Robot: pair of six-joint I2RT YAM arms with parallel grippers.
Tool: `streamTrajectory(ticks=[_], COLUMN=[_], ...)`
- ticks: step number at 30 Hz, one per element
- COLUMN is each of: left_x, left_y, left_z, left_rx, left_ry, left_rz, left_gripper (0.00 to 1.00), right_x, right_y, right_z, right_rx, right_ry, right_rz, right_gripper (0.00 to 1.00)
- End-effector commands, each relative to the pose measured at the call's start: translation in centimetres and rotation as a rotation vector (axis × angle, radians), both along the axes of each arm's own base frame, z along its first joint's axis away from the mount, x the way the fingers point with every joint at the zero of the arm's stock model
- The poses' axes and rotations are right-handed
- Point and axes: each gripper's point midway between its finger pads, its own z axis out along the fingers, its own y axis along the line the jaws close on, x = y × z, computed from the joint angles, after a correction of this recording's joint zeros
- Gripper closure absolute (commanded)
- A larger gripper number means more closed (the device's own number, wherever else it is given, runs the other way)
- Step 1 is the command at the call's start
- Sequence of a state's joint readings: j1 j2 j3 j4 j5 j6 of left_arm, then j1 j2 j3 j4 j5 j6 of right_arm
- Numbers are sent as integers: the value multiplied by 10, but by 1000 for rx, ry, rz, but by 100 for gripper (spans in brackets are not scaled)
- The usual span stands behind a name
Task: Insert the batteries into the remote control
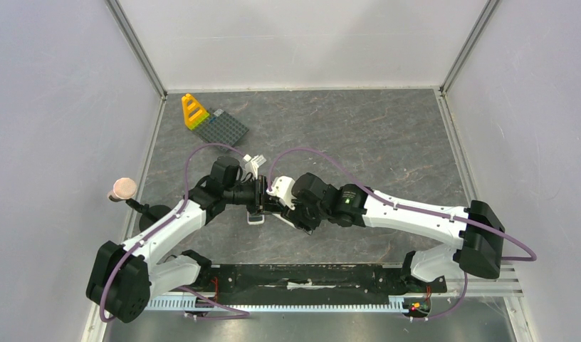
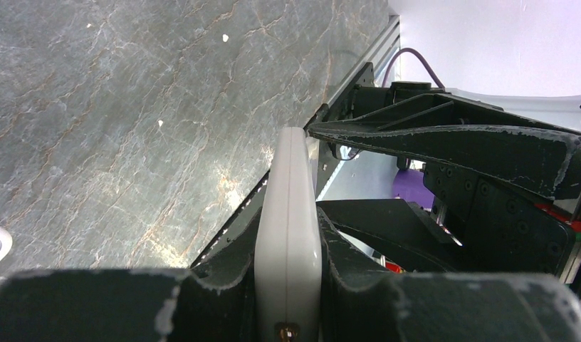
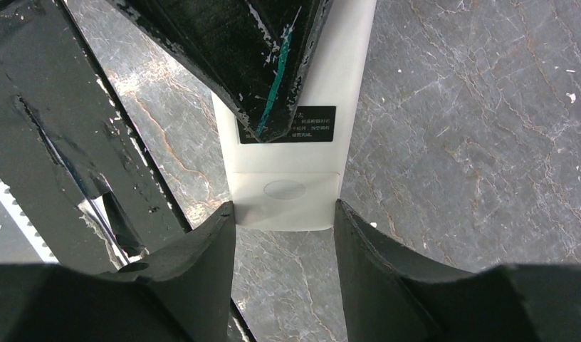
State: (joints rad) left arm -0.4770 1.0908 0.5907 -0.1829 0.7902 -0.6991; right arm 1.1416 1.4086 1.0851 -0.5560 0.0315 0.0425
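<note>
2 arms meet above the middle of the grey, veined tabletop (image 1: 373,135).

Left gripper (image 2: 288,285): jaws clenched on the white remote control (image 2: 288,214), which stands edge-on between them, 1 flat face against each finger.

Right gripper (image 3: 284,214): jaws closed against the 2 long sides of the remote's end, level with the battery cover (image 3: 285,196). The cover sits in place and bears an oval dimple. A black label (image 3: 320,121) lies just beyond it.

In the right wrist view, 1 finger of the left gripper crosses the remote's back and hides part of that label. The remote is held above the tabletop between both grippers.

Far left corner: a grey studded baseplate (image 1: 227,128) with a yellow brick piece (image 1: 194,112) at its edge.
</note>
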Motion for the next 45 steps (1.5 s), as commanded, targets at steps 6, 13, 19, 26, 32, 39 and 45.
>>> streamTrajectory(ticks=[6, 13, 19, 26, 32, 39, 45], left_x=[0, 4, 6, 7, 8, 8, 3], left_y=[-9, -11, -10, -10, -10, -11, -13], left_z=[32, 32, 31, 30, 31, 48, 78], left_rx=[-99, -100, -99, -101, -106, -149, -240], left_ry=[-69, -68, -60, -59, -59, -70, -91], left_rz=[-58, -59, -58, -58, -54, -39, -28], left_gripper=[98, 98, 98, 98, 98, 98, 98], right_x=[9, 9, 11, 16, 17, 30, 42], right_y=[22, 20, 18, 18, 23, 5, -24], right_z=[25, 26, 28, 36, 62, 107, 130], right_rx=[84, 70, 71, 90, 186, 413, 631], right_ry=[-37, -45, -59, -90, -101, -59, 100], right_rz=[-3, 7, 6, -12, -45, -281, -657], right_gripper=[62, 50, 36, 27, 9, 2, 2])
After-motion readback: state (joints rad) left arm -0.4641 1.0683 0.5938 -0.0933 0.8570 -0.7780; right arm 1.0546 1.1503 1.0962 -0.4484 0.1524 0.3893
